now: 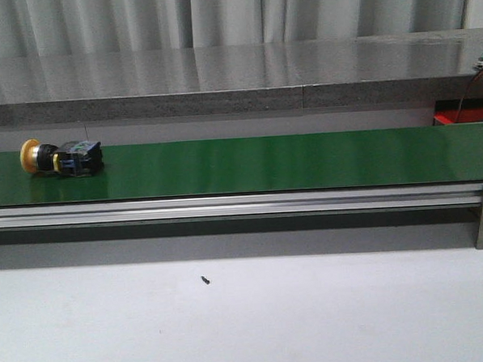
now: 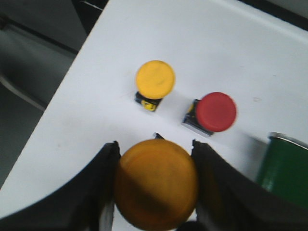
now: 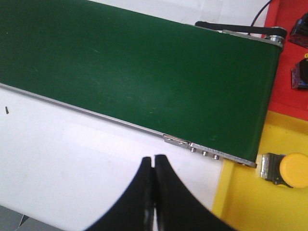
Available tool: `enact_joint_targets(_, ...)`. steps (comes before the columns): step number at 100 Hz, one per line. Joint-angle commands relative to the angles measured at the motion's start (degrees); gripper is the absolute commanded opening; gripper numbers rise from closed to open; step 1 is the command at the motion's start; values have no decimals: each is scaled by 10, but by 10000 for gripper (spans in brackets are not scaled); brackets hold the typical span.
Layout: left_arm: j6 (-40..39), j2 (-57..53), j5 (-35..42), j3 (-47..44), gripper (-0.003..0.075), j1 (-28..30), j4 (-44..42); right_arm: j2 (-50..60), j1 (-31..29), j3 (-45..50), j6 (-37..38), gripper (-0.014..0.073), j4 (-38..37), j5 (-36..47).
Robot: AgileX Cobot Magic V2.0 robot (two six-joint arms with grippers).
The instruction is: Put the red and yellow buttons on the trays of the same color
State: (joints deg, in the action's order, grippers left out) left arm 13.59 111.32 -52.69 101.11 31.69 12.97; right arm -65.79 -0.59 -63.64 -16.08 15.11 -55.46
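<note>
Front view: a yellow button (image 1: pixel 60 156) lies on its side at the left end of the green belt (image 1: pixel 289 162); no arm is seen here.
Left wrist view: the left gripper (image 2: pixel 155 166) is clamped on a yellow-orange button (image 2: pixel 156 184), held between both fingers. On the white table (image 2: pixel 231 53) beyond stand a second yellow button (image 2: pixel 154 80) and a red button (image 2: pixel 215 112), near each other but apart.
Right wrist view: the right gripper (image 3: pixel 153 168) has its fingers pressed together, holding nothing, above the white surface beside the belt. One more yellow button (image 3: pixel 285 170) lies on the yellow tray (image 3: pixel 250 202); the red tray (image 3: pixel 288 91) is next to it.
</note>
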Motion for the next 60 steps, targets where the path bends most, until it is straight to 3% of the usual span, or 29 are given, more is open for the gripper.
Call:
enact_joint_targets(1,2,-58,2,18,-19,-24,14,14,1,-14,-1,-71,3,22)
enact_joint_targets(21,2,-92,-23,-7,-19,-80,14,14,1,-14,-1,-71,3,22)
enact_joint_targets(60,3,-112,37,-148,-19,-165,15,14,1,-14,-1,-71,3,22)
